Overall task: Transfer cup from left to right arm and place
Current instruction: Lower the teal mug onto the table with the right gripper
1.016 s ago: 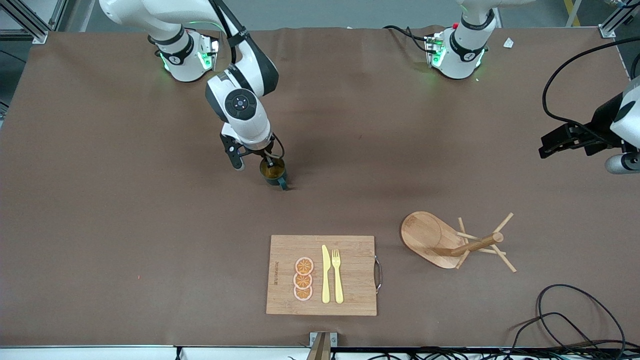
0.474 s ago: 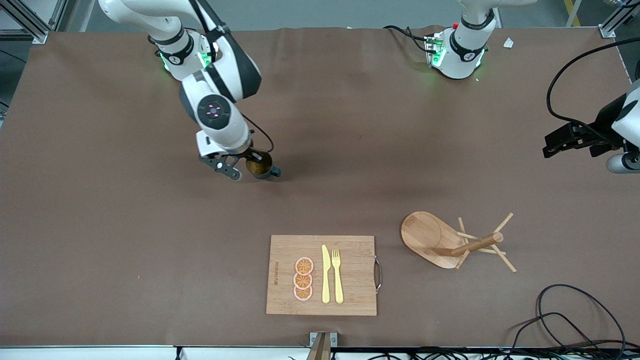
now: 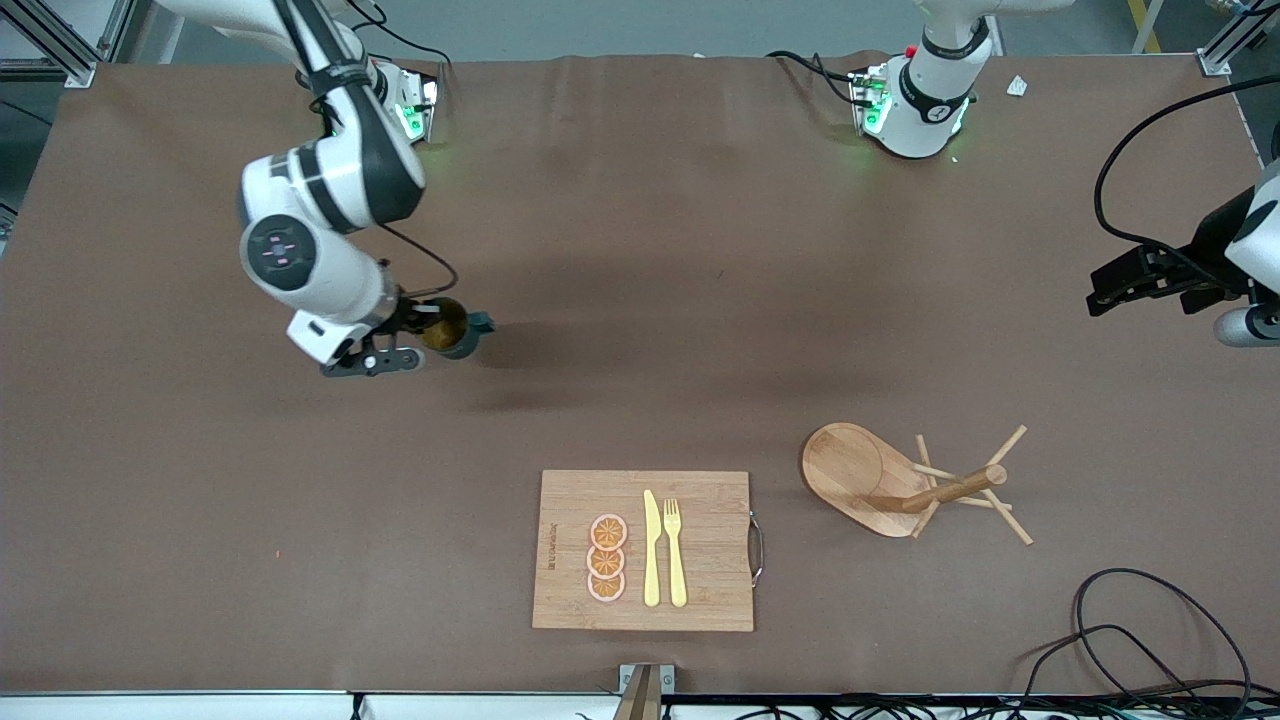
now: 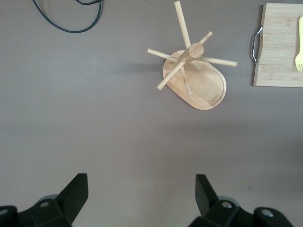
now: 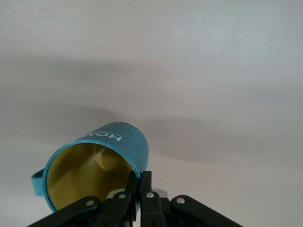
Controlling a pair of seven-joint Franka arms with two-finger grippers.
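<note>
**Right arm has the mug aloft, left arm waits at its end**

The right gripper [image 3: 412,342] is up over the bare brown counter [image 3: 640,250] toward the right arm's end, and its jaws are clenched on the rim of the cup [image 3: 447,329]. From the right wrist view you can see it plainly: the cup [image 5: 97,168] hangs tilted, teal ribbed wall outside, mustard-yellow inside, with the fingers [image 5: 142,189] pinched on its wall, one inside the rim and one outside. The loop handle sticks out to the side, pointing toward the middle of the counter in the front view.

Over at the left arm's end, the left gripper [image 3: 1120,285] waits in the air, jaws spread wide and holding nothing; in the left wrist view the two fingertips [image 4: 78,189] stand well apart over bare counter.

Down nearer the front camera lies the wooden cutting board [image 3: 700,600] with three orange slices [image 3: 607,558], a yellow knife [image 3: 651,548] and a yellow fork [image 3: 675,550] on it. Beside it, toward the left arm's end, stands a wooden mug tree [image 3: 905,490] on its oval base.
</note>
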